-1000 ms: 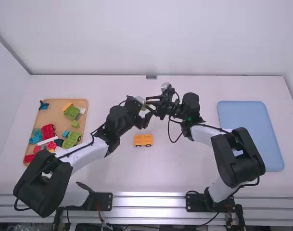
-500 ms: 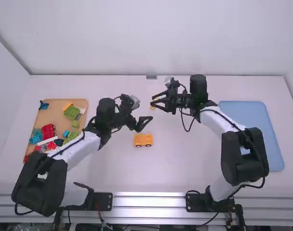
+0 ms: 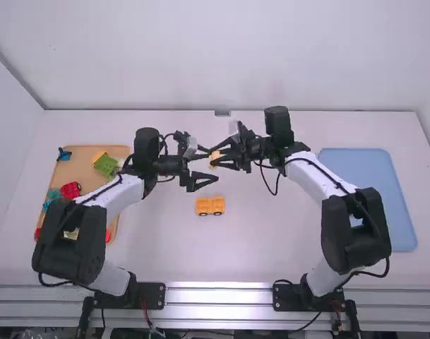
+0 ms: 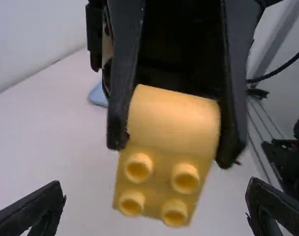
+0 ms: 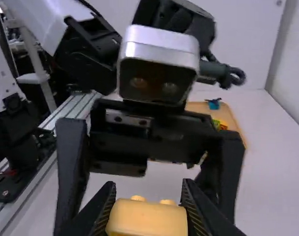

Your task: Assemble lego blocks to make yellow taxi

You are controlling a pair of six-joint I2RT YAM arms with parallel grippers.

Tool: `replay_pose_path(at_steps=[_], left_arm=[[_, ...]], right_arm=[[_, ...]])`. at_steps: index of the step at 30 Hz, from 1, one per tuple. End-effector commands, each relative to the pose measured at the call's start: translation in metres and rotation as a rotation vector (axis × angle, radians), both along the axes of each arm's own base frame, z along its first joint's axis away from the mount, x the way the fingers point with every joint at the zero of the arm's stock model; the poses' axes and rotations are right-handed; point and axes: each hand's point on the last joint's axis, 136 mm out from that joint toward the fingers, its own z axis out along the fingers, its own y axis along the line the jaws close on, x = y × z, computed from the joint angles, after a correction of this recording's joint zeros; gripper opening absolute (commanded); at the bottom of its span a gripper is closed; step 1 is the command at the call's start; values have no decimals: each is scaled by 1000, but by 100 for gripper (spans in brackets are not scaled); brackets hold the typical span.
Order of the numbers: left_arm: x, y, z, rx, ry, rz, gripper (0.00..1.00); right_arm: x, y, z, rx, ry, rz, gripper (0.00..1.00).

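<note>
In the high view my right gripper [image 3: 223, 157] holds a yellow block [image 3: 215, 158] above the table's middle. My left gripper [image 3: 209, 165] faces it from the left, fingers apart around the block's free side. The left wrist view has the yellow block [image 4: 164, 157], four-studded with a curved part, between the other arm's fingers; my left gripper [image 4: 156, 211] is open, touching nothing. In the right wrist view my right gripper [image 5: 147, 211] is shut on the yellow block [image 5: 147, 219]. A yellow wheeled base [image 3: 210, 205] stands on the table just nearer the bases.
An orange-brown tray [image 3: 80, 169] with several coloured blocks lies at the left, partly under the left arm. A blue tray [image 3: 370, 198] lies at the right. White table surface [image 3: 264, 240] stretches between the arm bases.
The grippers drew apart, then came back toward each other, the right one moving left with the yellow block. The left arm has turned its gripper. The wheeled base has not moved.
</note>
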Motion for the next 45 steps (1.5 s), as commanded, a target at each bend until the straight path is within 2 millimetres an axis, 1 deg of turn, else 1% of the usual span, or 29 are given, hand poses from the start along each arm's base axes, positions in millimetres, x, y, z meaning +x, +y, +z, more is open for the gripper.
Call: replay_pose_path(at_steps=[1, 2, 3, 4, 5, 6, 9, 11, 13, 14, 17, 18, 19, 23, 26, 27, 29, 30, 32, 33, 36, 37, 39, 40, 41, 42, 43, 44, 45], left_arm=[[-6, -2, 11, -26, -50, -58, 93], [-6, -2, 11, -26, -52, -58, 91], [-5, -1, 12, -28, -59, -55, 84], [-5, -1, 13, -29, -62, -55, 67], [-5, -2, 13, -29, -64, -57, 66], [-6, -2, 15, -32, -72, -62, 61], [-13, -1, 20, -57, -94, -110, 61], [-18, -1, 24, -73, -112, -143, 55], [-18, -3, 25, -71, -121, -143, 40], [-18, -3, 25, -70, -121, -142, 36], [-17, -3, 24, -68, -121, -137, 13], [-17, -3, 24, -68, -121, -136, 10], [-16, -3, 24, -68, -122, -136, 2], [-11, -3, 22, -55, -123, -103, 2], [-2, -2, 18, -33, -130, -48, 2], [-1, -1, 17, -31, -134, -43, 2], [-1, -1, 15, -30, -152, -34, 2], [-1, -1, 14, -29, -153, -27, 2], [-1, 0, 13, -28, -162, -20, 2], [-1, 0, 12, -29, -167, -21, 2], [-1, 0, 12, -29, -166, -20, 2], [-1, 0, 12, -29, -167, -21, 2], [-1, 0, 12, -29, -166, -20, 2], [-1, 0, 12, -29, -166, -20, 2], [-1, 0, 12, -29, -166, -20, 2], [-1, 0, 12, -29, -166, -20, 2], [-1, 0, 12, -29, -160, -19, 2], [0, 0, 11, -28, -147, -9, 2], [6, 1, 9, -22, -104, 31, 2]], right_arm=[[-3, 3, 11, 24, -32, 30, 14], [-2, 2, 11, 23, -30, 28, 14], [-3, 2, 11, 22, -26, 28, 14], [-3, 2, 11, 22, -26, 28, 14], [-3, 2, 11, 22, -26, 28, 14], [-3, 2, 10, 21, -25, 28, 14], [-2, 1, 10, 20, -23, 24, 15], [1, -1, 10, 16, -23, 13, 15], [-1, 0, 10, 18, -24, 19, 15], [-1, 1, 10, 19, -24, 21, 15], [-2, 2, 10, 17, -25, 22, 16], [-2, 2, 10, 17, -25, 22, 15], [-2, 2, 10, 17, -25, 21, 15], [-2, 2, 10, 17, -26, 21, 18], [2, -2, 10, 18, -29, 8, 29], [3, -3, 10, 18, -29, 6, 30], [5, -4, 10, 16, -31, -1, 39], [5, -4, 10, 16, -31, -1, 39], [5, -4, 10, 17, -34, 0, 38], [5, -4, 10, 17, -35, -1, 33], [4, -4, 10, 22, -53, 4, 12], [3, -3, 10, 22, -55, 7, 8], [2, -1, 10, 23, -55, 13, 7], [2, -1, 10, 22, -55, 12, 9], [3, -2, 10, 23, -56, 10, 16], [4, -3, 10, 22, -56, 5, 41], [6, -4, 10, 20, -60, -3, 63], [9, -5, 9, 14, -64, -17, 78], [17, -6, 8, -5, -58, -57, 99]])
